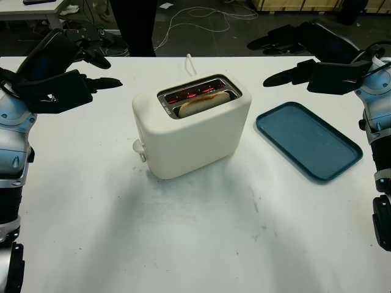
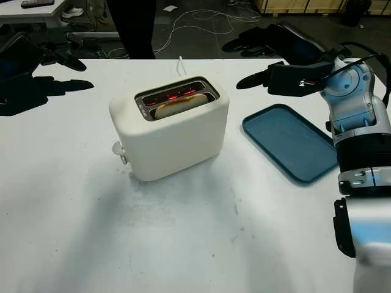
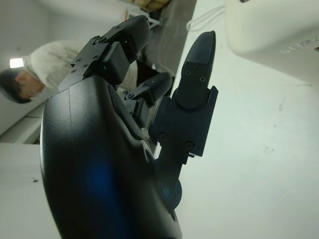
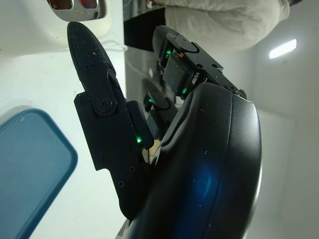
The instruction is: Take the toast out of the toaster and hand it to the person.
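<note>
A cream toaster (image 1: 190, 131) stands in the middle of the white table (image 1: 183, 238), its slots glowing red inside. A slice of toast (image 1: 203, 104) sits in the nearer slot, its browned top showing just above the rim. My left hand (image 1: 79, 67) is raised to the left of the toaster, open and holding nothing. My right hand (image 1: 293, 58) hovers open at the right, above the far end of the blue tray. A person (image 1: 134, 24) in dark trousers stands beyond the table's far edge; a light top (image 4: 224, 20) appears in the right wrist view.
A flat blue tray (image 1: 308, 140) with nothing on it lies right of the toaster. The toaster's white cord (image 1: 189, 64) runs off the far edge. Cables lie on the dark floor (image 1: 201, 18) behind the table.
</note>
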Action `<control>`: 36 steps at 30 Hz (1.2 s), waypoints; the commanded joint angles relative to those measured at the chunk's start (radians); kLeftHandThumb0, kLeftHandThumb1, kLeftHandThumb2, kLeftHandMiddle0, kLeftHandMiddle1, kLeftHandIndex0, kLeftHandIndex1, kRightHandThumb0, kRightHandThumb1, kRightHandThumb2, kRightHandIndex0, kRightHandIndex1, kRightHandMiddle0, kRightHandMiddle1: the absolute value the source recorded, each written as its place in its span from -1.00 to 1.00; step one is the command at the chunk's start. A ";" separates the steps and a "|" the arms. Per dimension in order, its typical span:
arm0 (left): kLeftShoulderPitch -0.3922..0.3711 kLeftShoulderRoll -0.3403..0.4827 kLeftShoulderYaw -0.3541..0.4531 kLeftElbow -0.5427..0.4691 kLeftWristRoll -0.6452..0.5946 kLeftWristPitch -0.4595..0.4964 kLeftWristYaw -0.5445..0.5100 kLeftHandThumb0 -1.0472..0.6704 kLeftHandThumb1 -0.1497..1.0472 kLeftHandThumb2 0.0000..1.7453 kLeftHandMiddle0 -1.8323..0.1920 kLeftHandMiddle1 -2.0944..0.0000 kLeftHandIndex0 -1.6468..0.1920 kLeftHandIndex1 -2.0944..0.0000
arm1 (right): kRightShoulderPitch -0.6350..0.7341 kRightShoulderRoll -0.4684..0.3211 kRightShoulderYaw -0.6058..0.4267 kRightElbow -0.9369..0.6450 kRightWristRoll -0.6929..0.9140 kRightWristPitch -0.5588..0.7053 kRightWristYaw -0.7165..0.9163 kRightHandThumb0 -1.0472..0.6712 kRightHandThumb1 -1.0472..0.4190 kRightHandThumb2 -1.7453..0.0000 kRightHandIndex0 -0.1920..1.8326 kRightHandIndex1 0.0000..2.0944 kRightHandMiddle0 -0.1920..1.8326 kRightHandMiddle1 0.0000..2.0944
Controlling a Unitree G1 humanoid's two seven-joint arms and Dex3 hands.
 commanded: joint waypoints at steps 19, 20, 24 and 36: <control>0.030 0.005 0.024 -0.026 0.000 0.032 -0.009 -0.21 0.74 -0.99 0.45 0.19 0.33 0.50 | 0.023 0.003 -0.004 -0.001 0.015 -0.027 -0.004 -0.54 -0.70 1.00 -0.06 -0.99 -0.13 -1.00; 0.033 0.006 0.024 -0.031 0.004 0.039 -0.008 -0.23 0.74 -0.99 0.46 0.19 0.33 0.51 | 0.025 0.004 -0.005 -0.002 0.016 -0.024 -0.004 -0.54 -0.70 1.00 -0.06 -0.99 -0.13 -1.00; 0.046 0.007 0.027 -0.027 0.007 0.026 -0.001 -0.26 0.75 -0.99 0.46 0.21 0.32 0.52 | 0.033 0.002 -0.004 -0.004 0.017 -0.015 -0.002 -0.53 -0.70 1.00 -0.07 -0.99 -0.13 -1.00; 0.064 -0.001 0.023 -0.034 0.009 0.039 -0.002 -0.20 0.74 -1.00 0.42 0.23 0.30 0.55 | 0.065 0.002 -0.009 -0.008 0.019 -0.015 -0.020 -0.57 -0.71 1.00 -0.08 -1.00 -0.14 -1.00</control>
